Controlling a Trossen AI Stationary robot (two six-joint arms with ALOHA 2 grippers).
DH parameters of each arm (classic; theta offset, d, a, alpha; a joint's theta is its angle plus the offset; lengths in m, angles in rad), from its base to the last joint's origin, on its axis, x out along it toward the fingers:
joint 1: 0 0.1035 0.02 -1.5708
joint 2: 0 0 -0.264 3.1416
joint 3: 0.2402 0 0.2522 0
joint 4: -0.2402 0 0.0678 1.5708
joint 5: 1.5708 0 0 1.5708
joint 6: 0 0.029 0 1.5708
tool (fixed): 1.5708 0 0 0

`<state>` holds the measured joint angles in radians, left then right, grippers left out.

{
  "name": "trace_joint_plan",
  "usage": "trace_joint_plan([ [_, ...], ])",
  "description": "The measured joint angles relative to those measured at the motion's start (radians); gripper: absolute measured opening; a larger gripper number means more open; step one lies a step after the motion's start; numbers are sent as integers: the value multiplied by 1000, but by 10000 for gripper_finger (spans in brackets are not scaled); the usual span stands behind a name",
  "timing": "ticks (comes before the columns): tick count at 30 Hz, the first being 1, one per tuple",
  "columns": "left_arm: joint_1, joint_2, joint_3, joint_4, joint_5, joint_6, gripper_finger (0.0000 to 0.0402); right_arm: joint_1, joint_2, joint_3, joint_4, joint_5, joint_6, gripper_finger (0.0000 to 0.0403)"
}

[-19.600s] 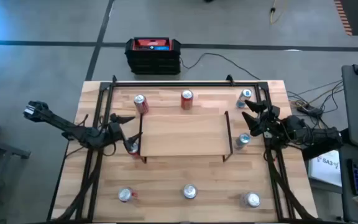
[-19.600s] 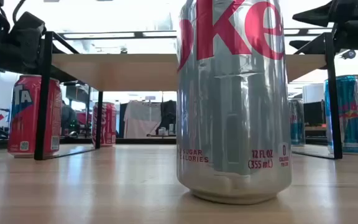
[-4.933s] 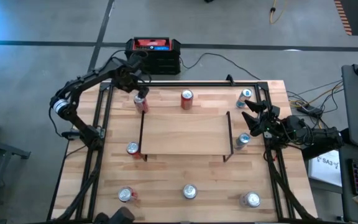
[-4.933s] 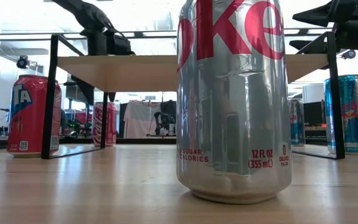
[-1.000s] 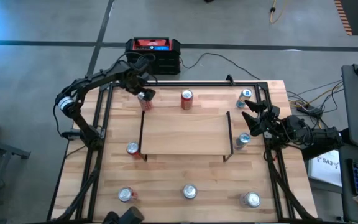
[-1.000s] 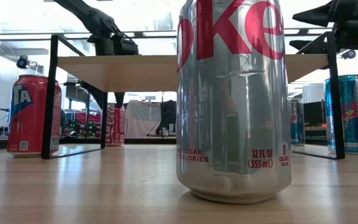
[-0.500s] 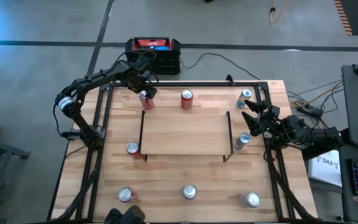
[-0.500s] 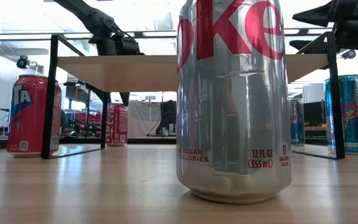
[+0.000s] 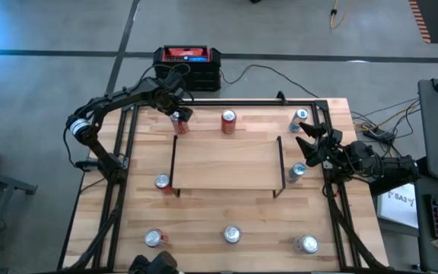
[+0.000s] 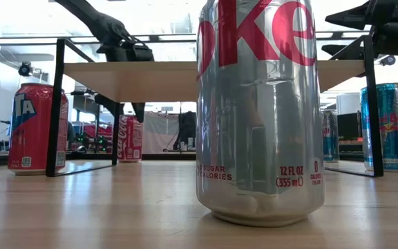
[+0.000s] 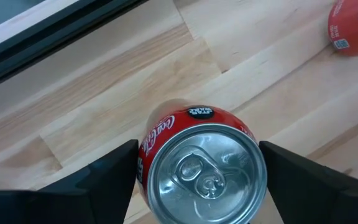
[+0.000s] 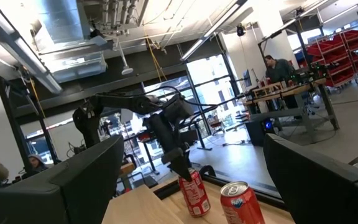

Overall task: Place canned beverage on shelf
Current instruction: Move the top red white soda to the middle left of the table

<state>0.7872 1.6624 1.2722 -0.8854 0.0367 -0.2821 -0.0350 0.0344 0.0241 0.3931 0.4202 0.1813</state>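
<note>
Left wrist view: a red Coca-Cola can [image 11: 199,171] stands upright on the light-wood bench [image 11: 104,87], seen from straight above, its silver lid and pull tab facing the camera. The left gripper [image 11: 199,180] straddles it, one dark finger [image 11: 101,180] on each side; the jaws sit close against the can's rim. A second red can [image 11: 354,26] shows at the frame's corner, well apart. A black rail [image 11: 55,28] crosses the bench edge.

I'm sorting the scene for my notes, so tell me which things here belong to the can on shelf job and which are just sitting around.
In the job:
- red Coca-Cola can between the left gripper fingers
- shelf

Sitting around:
- right gripper, waiting open at the table's right edge
- black-and-red box
- silver Diet Coke can
- blue can
</note>
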Motion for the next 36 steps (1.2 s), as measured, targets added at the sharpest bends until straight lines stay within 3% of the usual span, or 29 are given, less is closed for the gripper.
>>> trace_joint_plan([
  [9, 0, -3, 47, -198, -13, -18, 281, 0, 0, 0, 0, 0, 0, 370],
  [13, -2, -60, 43, -294, -18, -32, 281, 0, 0, 0, 0, 0, 0, 370],
  [18, -26, -205, -50, -288, -20, -99, 281, 0, 0, 0, 0, 0, 0, 370],
  [30, -177, -696, -426, -271, -20, -430, 280, 0, 0, 0, 0, 0, 0, 370],
  [36, -345, -837, -482, -370, -19, -655, 279, 0, 0, 0, 0, 0, 0, 370],
])
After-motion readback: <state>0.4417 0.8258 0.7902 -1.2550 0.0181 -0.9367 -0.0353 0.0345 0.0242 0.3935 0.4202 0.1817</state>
